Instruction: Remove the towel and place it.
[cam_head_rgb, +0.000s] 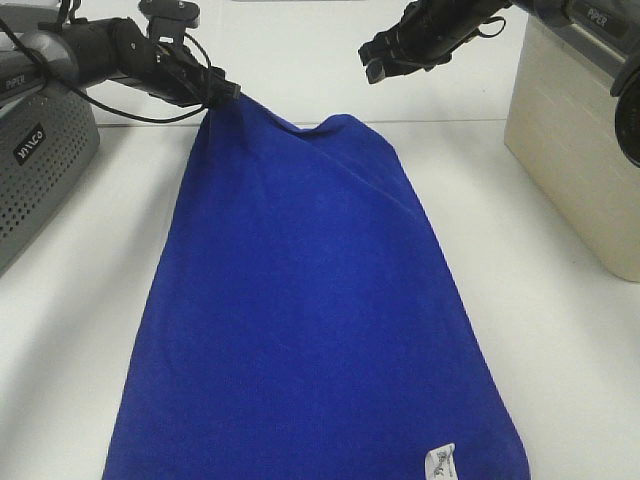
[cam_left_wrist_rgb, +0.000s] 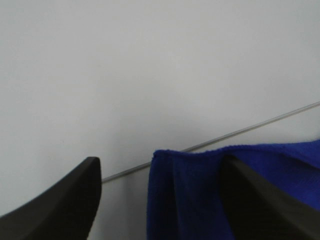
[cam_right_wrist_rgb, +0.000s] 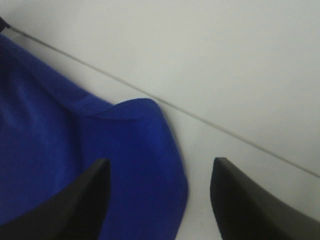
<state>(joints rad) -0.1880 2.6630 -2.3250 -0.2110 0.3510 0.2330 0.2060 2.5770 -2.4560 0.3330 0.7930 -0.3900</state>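
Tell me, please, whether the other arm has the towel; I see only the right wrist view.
Observer: The left gripper is at the towel's far left corner, which is raised; its jaws stand apart, with cloth against one finger.
Operator: Does the rest lie flat?
Observer: Yes, it is spread over the table toward the high camera.
Operator: Where is the tag?
Observer: The white tag is at the near right corner.
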